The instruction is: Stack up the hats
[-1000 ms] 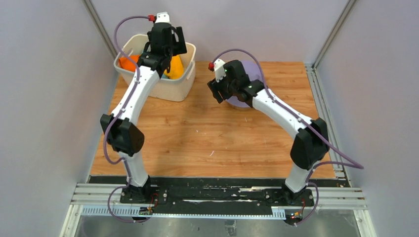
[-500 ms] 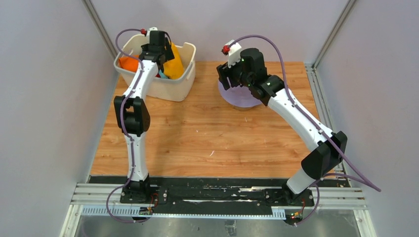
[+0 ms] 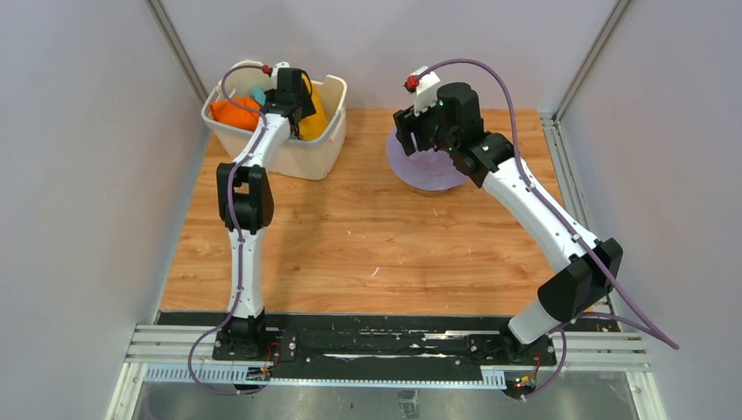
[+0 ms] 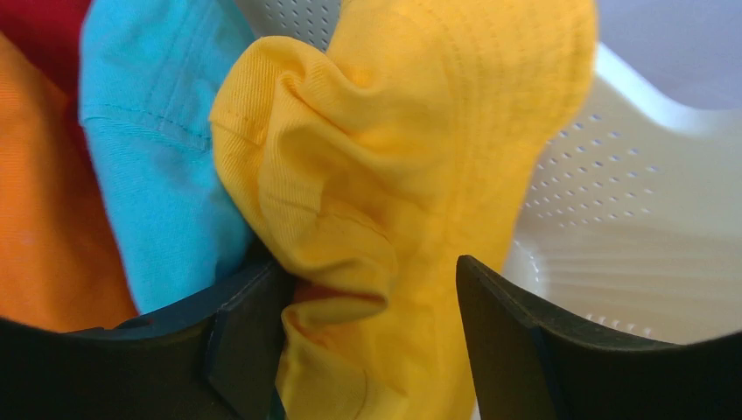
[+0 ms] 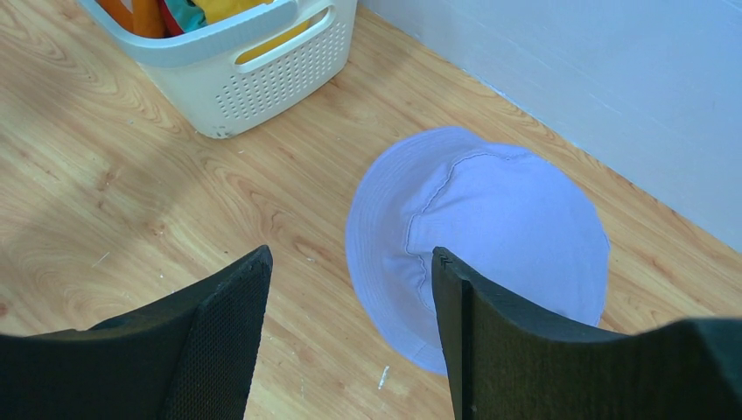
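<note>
Inside basket (image 4: 612, 219) — left tool (image 4: 363, 267) astride yellow hat (image 4: 394, 131)

Bright even light, faint shadows, close-up soft (left wrist view)

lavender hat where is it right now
In the top view the lavender hat lies near the far edge of the table, right of centre and right of the white basket, with the right gripper above it.

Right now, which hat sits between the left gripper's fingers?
The yellow hat, bunched between the left gripper's fingers in the white basket. The teal hat, orange hat and red hat lie beside it; the lavender hat sits outside.
</note>
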`<state>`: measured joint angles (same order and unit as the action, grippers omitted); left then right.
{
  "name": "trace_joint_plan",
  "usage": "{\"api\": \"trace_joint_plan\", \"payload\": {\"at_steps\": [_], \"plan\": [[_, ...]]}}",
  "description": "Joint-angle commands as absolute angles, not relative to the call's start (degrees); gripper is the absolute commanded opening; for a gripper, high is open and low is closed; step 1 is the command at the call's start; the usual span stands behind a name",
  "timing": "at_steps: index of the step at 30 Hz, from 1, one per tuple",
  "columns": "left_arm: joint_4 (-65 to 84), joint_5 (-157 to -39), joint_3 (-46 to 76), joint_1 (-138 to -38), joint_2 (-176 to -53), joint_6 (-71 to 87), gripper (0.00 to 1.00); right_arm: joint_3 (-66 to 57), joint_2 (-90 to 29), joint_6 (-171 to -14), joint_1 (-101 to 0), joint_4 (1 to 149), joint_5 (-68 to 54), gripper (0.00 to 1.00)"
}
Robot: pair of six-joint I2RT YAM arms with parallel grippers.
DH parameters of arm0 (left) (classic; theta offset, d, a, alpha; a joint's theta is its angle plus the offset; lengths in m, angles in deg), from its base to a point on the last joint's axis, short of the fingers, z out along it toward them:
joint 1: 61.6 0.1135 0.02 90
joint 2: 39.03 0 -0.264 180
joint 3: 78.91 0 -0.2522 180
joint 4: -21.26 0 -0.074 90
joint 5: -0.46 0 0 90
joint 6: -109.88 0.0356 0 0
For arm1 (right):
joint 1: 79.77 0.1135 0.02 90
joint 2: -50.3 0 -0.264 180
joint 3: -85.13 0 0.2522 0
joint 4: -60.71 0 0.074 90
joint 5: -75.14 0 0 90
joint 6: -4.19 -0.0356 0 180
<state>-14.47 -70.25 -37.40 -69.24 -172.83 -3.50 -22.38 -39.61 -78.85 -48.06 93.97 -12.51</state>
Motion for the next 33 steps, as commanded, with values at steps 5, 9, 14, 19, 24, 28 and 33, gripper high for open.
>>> {"api": "trace_joint_plan", "payload": {"at_steps": [5,9,14,19,24,28,33], "plan": [[-9.58,-70.64,-39.99,-69.07,-175.4,-4.05,0.17,-20.88,-37.45,-79.51,-48.85,92.67,-13.28,0.66],[1.64,-71.92,-27.6,-69.12,-166.03,-3.47,0.02,-20.53,-38.29,-79.64,-48.94,92.23,-13.37,0.66],[9.05,-75.52,-20.69,-69.16,-152.34,-2.74,0.0,-21.13,-39.64,-80.09,-49.18,92.22,-13.19,0.66],[9.39,-80.43,-20.32,-69.16,-144.69,-3.06,0.0,-22.2,-40.96,-80.7,-49.98,91.83,-12.31,0.66],[8.48,-86.7,-21.96,-69.16,-140.74,-5.77,0.0,-23.17,-41.37,-82.5,-52.18,90.91,-8.74,0.65],[9.23,-95.24,-22.83,-69.16,-139.47,-10.94,0.0,-24.55,-41.4,-85.83,-55.31,89.22,-1.16,0.64],[10.2,-105.07,-22.91,-69.65,-139.72,-17.23,0.0,-27.01,-42.3,-93.65,-60.97,84.21,14.94,0.64]]}}
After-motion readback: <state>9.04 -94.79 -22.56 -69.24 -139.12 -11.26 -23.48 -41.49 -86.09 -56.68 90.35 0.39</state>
